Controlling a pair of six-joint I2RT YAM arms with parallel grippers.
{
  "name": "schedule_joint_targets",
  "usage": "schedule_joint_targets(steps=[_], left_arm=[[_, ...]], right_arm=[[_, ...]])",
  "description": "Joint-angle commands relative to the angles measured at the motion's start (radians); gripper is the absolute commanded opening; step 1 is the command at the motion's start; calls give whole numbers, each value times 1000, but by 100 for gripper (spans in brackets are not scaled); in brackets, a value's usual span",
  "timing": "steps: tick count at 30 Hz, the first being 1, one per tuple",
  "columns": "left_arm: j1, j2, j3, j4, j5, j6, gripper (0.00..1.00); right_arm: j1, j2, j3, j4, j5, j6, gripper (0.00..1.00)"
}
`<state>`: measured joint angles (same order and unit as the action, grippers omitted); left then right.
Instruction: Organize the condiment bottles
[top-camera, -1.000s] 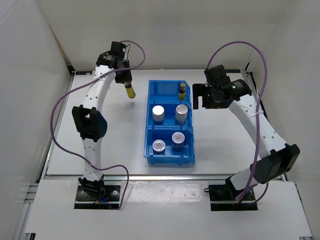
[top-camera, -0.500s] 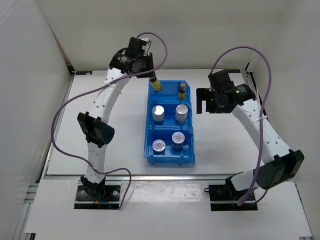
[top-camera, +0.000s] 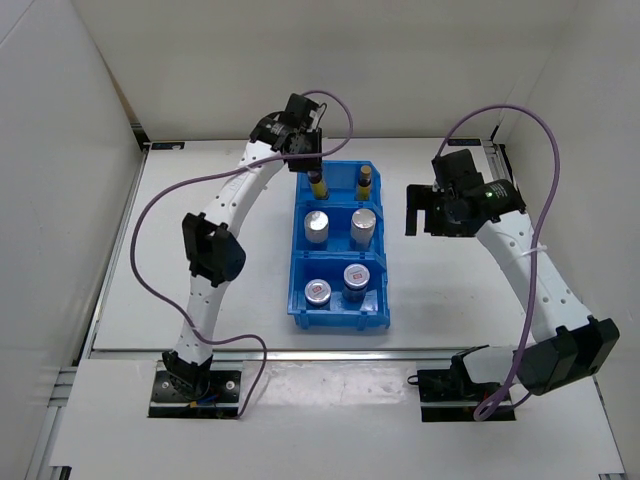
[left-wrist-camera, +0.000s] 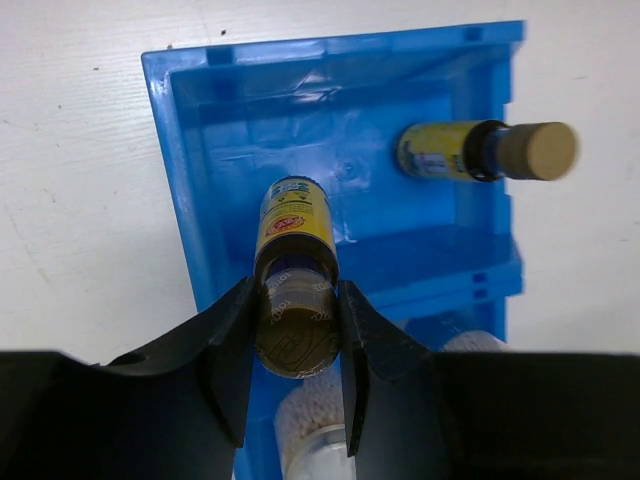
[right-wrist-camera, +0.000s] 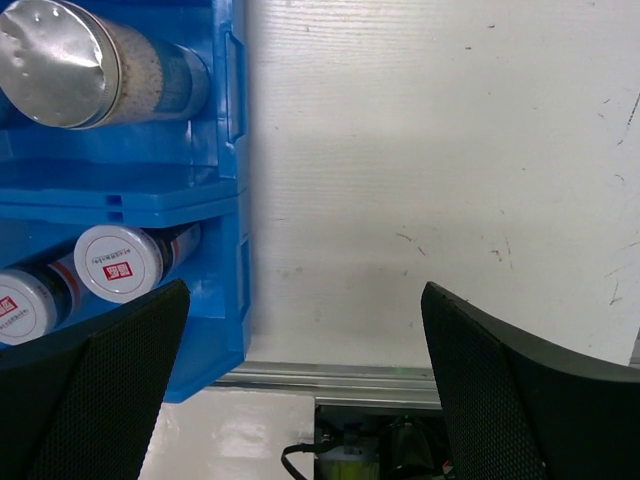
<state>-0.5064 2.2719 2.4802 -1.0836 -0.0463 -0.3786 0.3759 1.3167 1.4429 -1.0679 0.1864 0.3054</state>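
Our left gripper (left-wrist-camera: 296, 305) clamps a slim yellow bottle (left-wrist-camera: 295, 222) over the far compartment of the glossy blue plastic bin (left-wrist-camera: 185, 190), beside a tan-capped second bottle (left-wrist-camera: 440, 152); our right gripper (right-wrist-camera: 305, 375) gapes above the scuffed white table (right-wrist-camera: 430, 150), plain white walls (top-camera: 350, 60) around

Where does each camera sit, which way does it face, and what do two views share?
Top external: above, behind the bases, facing down on table and blue bin; both arms show.
Left wrist: looks down past left gripper, shut on a yellow bottle, into the bin.
Right wrist: looks down past open right gripper at table beside the bin.
Shared: first two show that bottle.
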Motion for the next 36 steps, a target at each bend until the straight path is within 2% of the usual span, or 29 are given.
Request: schedule_joint_targets(steps=[1, 5, 8, 9, 11, 15, 16, 21, 22, 25, 26, 27, 29, 31, 33, 34, 35, 36], left_arm=[[-3, -3, 20, 42, -26, 14, 14], [-3, 28, 43, 42, -35, 14, 20], [-3, 55, 52, 42, -35, 23, 30], [-3, 66, 52, 42, -35, 23, 37], [-3, 75, 52, 42, -35, 23, 43], [-3, 75, 52, 42, -35, 23, 65], [-3, 75, 52, 42, -35, 23, 74], [-3, 64, 75, 42, -26, 21, 88], [-3, 51, 75, 42, -26, 21, 100], [-3, -29, 85, 42, -47, 9, 100], [6, -58, 56, 42, -47, 0, 100], [20, -90, 34, 42, -47, 0, 100], [46, -205, -25, 42, -58, 0, 100], [66, -320, -134, 42, -58, 0, 99], [84, -392, -250, 42, -58, 32, 100], [85, -431, -292, 42, -58, 44, 100], [85, -506, -338, 42, -58, 55, 100], [85, -546, -436, 42, -82, 64, 100]], right_arm=[[-8, -19, -7, 5, -11, -9, 100], [-8, -19, -16, 5, -11, -19, 100], [-8, -19, -27, 5, -11, -19, 100], [-8, -19, -27, 5, -11, -19, 100], [-8, -19, -36, 14, -21, -19, 100], [-8, -19, -36, 14, -30, -19, 100], [-8, -19, -36, 14, -30, -19, 100], [-8, -19, -55, 23, -39, -19, 100], [-8, -19, -55, 23, -39, -9, 100], [-28, -10, -103, 35, -97, 17, 100], [-41, -10, -122, 57, -123, 26, 97], [-51, -10, -142, 69, -157, 26, 88], [-78, -19, -198, 103, -262, 26, 74], [-91, -19, -231, 126, -310, 50, 67], [-100, -19, -253, 149, -343, 51, 76], [-100, -28, -262, 160, -353, 60, 92], [-100, -28, -262, 160, -354, 60, 100], [-100, -37, -253, 160, -366, 60, 100]])
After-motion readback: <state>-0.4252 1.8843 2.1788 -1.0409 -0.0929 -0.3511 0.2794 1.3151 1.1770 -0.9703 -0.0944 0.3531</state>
